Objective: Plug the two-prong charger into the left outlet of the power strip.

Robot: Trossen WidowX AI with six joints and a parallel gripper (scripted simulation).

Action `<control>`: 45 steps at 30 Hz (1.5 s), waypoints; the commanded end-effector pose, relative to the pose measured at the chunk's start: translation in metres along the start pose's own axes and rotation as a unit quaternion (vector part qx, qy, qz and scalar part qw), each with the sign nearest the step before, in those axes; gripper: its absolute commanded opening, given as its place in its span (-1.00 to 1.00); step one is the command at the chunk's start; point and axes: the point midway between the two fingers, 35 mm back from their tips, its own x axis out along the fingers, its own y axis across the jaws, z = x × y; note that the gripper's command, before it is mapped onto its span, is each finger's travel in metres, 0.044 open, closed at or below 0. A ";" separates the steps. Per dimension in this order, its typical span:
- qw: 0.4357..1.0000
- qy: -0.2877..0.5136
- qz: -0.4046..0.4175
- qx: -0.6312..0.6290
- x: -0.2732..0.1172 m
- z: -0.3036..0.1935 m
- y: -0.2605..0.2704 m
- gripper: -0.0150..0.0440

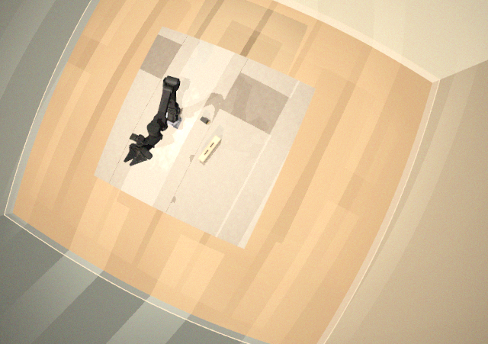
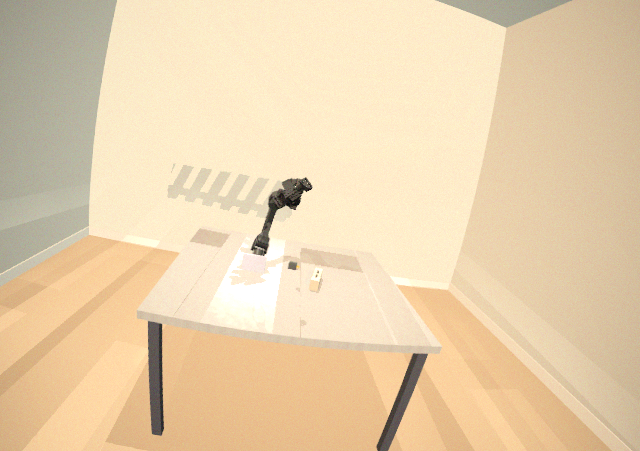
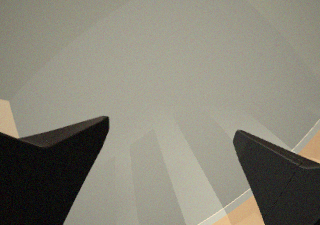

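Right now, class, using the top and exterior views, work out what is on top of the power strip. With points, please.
Two dark outlet slots show on the power strip's (image 1: 205,157) (image 2: 314,285) upper face; no charger sits there. Whatever lies beneath it is covered.
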 end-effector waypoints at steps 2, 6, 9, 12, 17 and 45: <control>0.991 0.091 0.019 -0.093 -0.024 -0.044 0.011 1.00; 0.975 0.153 0.033 -0.155 -0.044 -0.074 0.015 1.00; 0.958 0.198 0.046 -0.199 -0.061 -0.095 0.017 1.00; 0.937 0.243 0.060 -0.242 -0.079 -0.116 0.016 1.00; 0.894 0.314 0.085 -0.309 -0.113 -0.146 0.013 1.00; 0.512 0.629 0.231 -0.538 -0.332 -0.218 -0.069 1.00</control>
